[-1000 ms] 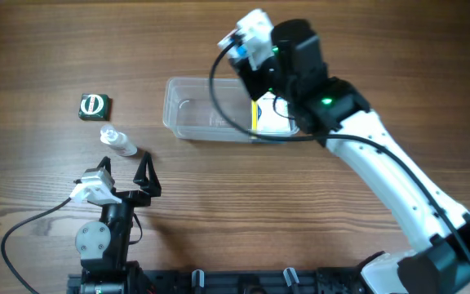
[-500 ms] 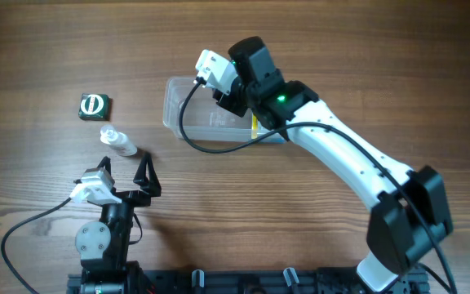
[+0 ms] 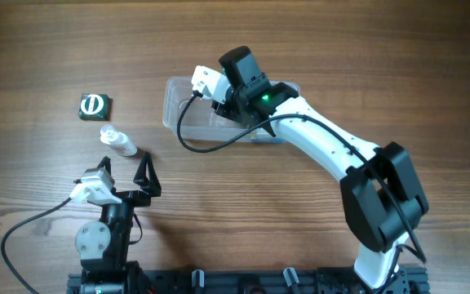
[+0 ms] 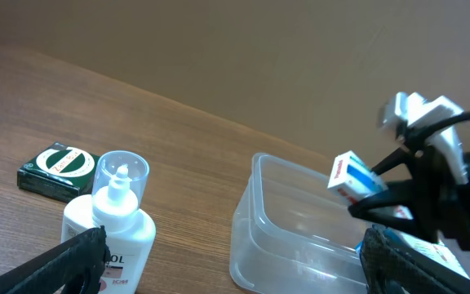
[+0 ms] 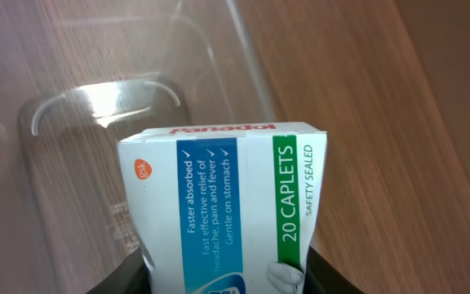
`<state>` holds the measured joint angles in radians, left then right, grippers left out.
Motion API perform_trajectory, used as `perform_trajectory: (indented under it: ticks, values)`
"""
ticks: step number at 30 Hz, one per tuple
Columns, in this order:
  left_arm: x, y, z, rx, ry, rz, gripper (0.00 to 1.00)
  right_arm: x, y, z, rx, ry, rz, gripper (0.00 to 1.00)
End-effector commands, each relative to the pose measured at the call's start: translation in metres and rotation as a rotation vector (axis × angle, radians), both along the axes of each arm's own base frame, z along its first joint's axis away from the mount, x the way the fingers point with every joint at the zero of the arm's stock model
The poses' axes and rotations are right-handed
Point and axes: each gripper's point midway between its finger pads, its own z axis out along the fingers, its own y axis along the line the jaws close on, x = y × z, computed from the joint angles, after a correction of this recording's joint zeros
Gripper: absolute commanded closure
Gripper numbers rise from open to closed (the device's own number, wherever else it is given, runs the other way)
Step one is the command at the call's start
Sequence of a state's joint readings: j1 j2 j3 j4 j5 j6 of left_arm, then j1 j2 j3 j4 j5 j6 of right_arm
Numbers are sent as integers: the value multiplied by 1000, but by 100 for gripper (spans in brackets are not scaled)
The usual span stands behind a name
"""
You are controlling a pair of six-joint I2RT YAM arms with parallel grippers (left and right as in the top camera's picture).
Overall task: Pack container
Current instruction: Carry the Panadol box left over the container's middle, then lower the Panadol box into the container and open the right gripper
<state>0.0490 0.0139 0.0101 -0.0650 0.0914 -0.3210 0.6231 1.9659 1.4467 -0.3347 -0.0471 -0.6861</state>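
Observation:
The container [image 3: 184, 114] is a clear tub at the table's middle back; it also shows in the left wrist view [image 4: 292, 237] and the right wrist view [image 5: 96, 106]. My right gripper [image 3: 233, 98] hovers over the tub's middle, shut on a white, blue and green Panadol box [image 5: 227, 204]. In the left wrist view the box [image 4: 353, 178] hangs tilted above the tub's right half. My left gripper [image 3: 125, 173] is open and empty near the front left, short of the tub [image 4: 235, 265].
A small white bottle [image 3: 118, 143] lies left of the tub, close in front of my left gripper [image 4: 113, 224]. A dark green box [image 3: 95, 106] lies behind it [image 4: 55, 169]. Another box [image 4: 431, 253] lies in the tub's right end, mostly hidden.
My right gripper has swung left and down with the Panadol box, from above the tub's right end to over its middle. The left arm has not moved.

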Motion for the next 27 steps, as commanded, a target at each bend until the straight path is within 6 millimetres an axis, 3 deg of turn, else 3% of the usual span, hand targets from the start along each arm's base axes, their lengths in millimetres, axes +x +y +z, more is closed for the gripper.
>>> perform_trajectory:
  ticks: [1,7,27]
  values:
    - [0,4,-2,-1,4,18,0,1,3,-14,-50,-12,56,70]
    - [0,4,-2,-1,4,18,0,3,5,-14,-66,-40,91,66]
    - [0,4,-2,-1,4,18,0,2,9,-13,-116,-99,202,67]
